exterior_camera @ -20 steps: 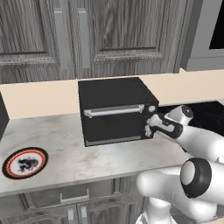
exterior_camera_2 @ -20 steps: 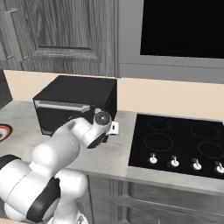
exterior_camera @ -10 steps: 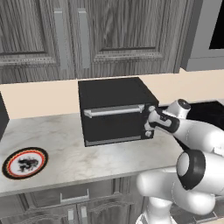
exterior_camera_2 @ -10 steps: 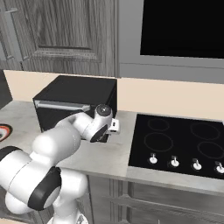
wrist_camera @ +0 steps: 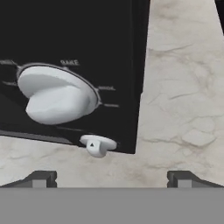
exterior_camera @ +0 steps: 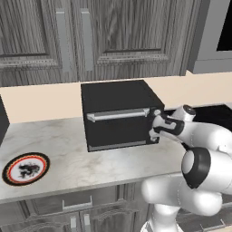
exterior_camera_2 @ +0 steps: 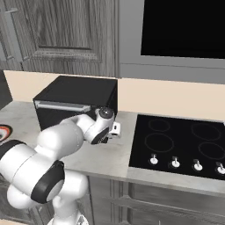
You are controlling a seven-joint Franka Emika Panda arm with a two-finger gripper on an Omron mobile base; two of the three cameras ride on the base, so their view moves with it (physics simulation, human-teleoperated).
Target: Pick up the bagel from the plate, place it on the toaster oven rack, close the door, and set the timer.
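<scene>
Evidently late stage: door point(exterior_camera: 118, 127) shut, plate point(exterior_camera: 26, 168) at lower left bare; spread, empty claw point(wrist_camera: 111, 178) faces the timer dial point(wrist_camera: 57, 99), not yet turned.

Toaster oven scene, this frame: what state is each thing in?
Door: shut, handle at the top.
Plate: bare, no bagel on it, flat on the counter.
Gripper: open, holding nothing, at the oven's right front corner.
Large knob: untouched.
Small knob: untouched, just ahead of the fingertips.
</scene>
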